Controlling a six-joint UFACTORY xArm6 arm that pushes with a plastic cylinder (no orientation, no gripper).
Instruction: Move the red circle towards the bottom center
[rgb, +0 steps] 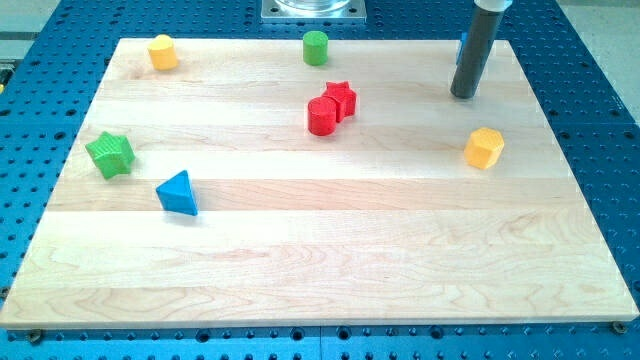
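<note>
you have no jaws on this arm, only a straight dark rod, so nothing is clamped or held; my tip (464, 95) rests on the wooden bench (330, 260) near the view's top right corner, touching no block. from my tip, the red circle (321, 117) lies well off toward the view's left and slightly lower, in the upper middle of the bench. the red star (341, 98) sits against the circle's upper right side, on the side nearer my tip, and the two look to be touching, though at this angle you cannot be sure whether a thin gap separates them. the green cylinder (316, 47) stands farther up, close to the bench's top edge, to the left of my tip and apart from the red pair. the nearest fully visible block to my tip is the yellow hexagonal block (484, 148), just below it and a little to the view's right, clear of the rod. far across the bench to the left of my tip, a second yellow block (162, 51) sits by the top left corner, the green star (110, 154) lies near the left edge, and the blue triangle (178, 193) rests just below and to the right of that star.
</note>
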